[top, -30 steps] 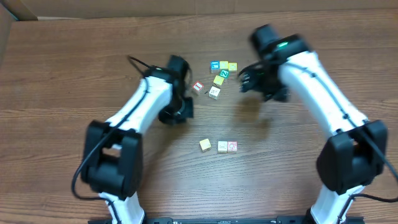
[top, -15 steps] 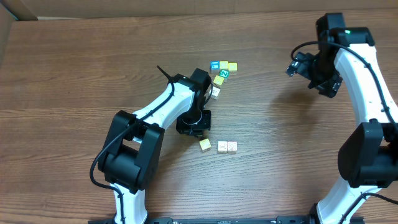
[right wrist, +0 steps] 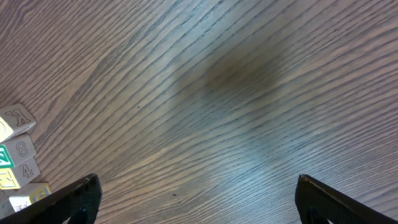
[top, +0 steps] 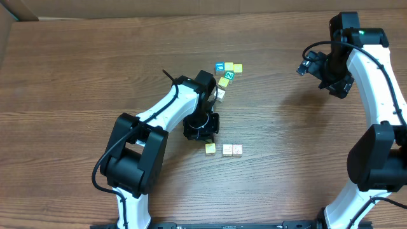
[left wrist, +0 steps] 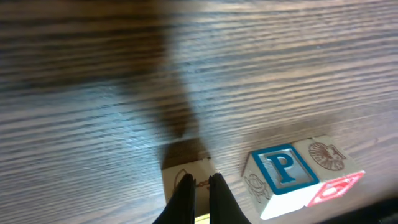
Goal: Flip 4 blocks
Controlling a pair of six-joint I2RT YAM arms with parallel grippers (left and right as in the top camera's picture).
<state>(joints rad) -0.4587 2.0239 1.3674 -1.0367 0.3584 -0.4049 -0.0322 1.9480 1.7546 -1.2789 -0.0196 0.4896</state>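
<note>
The left end effector (left wrist: pixel 199 185) has its fingers pressed together with nothing between them, the tips low over the desk (left wrist: pixel 93 87) and right at the near edge of a pale block (left wrist: pixel 185 172) lying just ahead of them. Just to the right of that one and a little apart from it sits a block with a blue P (left wrist: pixel 281 170) on its side, and touching its far side is a block with a red side (left wrist: pixel 336 188). From overhead these three form a short row (top: pixel 224 149) just beside the end effector, on the side towards the robot's base, with the yellowish end nearest to it. Beyond the end effector, a cream block (top: pixel 220 95) lies against the left arm's wrist, with a cluster of coloured blocks (top: pixel 228 69) just past it. The right end effector (top: pixel 310 66) is spread wide and empty, raised far to the right, well apart from every block. Between its fingers only bare desk shows.
</note>
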